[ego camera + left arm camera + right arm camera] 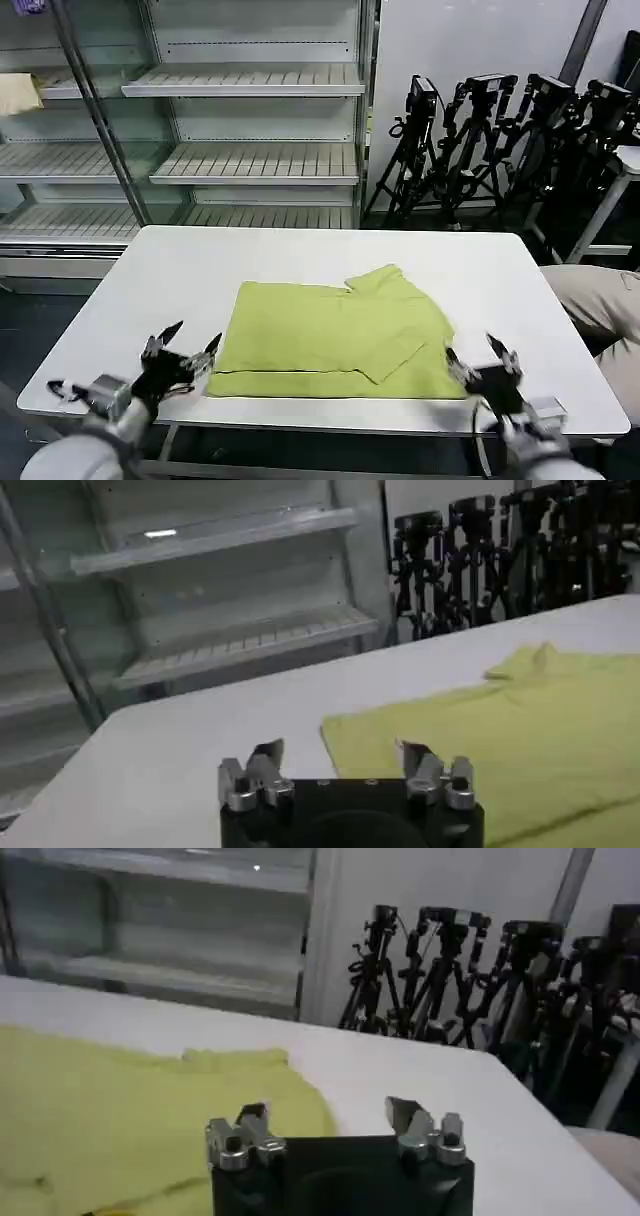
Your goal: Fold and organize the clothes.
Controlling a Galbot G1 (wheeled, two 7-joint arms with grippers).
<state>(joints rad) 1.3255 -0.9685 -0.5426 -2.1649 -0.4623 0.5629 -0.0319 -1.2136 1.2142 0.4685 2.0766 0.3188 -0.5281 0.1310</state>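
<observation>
**Green shirt folded on the table, both grippers open**

Head view: the T-shirt (pixel 335 335) lies folded on the white table (pixel 180 270), near the front edge. The left gripper (pixel 185 345) sits by the shirt's left corner, jaws open and holding nothing. The right gripper (pixel 475 355) sits by the right corner, open too.

Left wrist view: the left gripper (pixel 340 755) is spread wide beside the T-shirt (pixel 500 730).

Right wrist view: the right gripper (pixel 330 1113) is spread wide by the T-shirt (pixel 130 1108), with tripods (pixel 440 968) behind.
</observation>
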